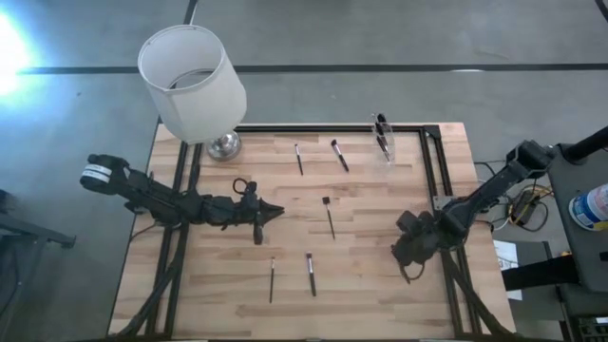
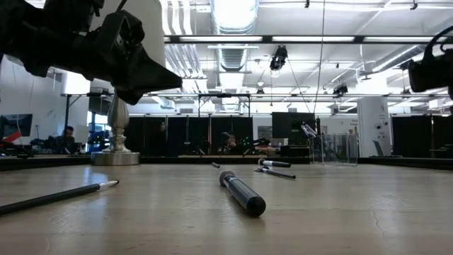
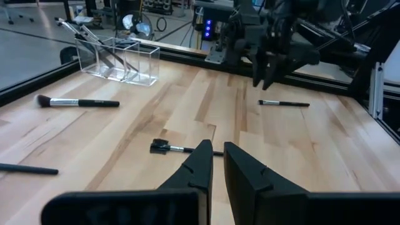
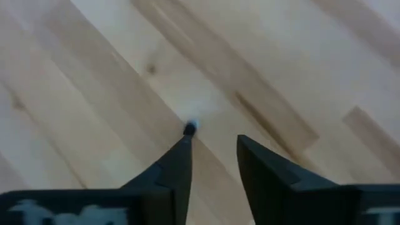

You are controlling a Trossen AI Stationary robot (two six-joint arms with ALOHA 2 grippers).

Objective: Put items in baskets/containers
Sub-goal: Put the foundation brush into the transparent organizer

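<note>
Thin dark-handled brushes lie scattered on wood table; clear plastic cup holds some, far from white lampshade. R tool apart, L tool nearly together, both empty.

Both arms were dark, near-black, jointed links. Left arm carried a white band at frame left. Right arm trailed thin cables. Left gripper had wedge-shaped matte black fingers.
</note>
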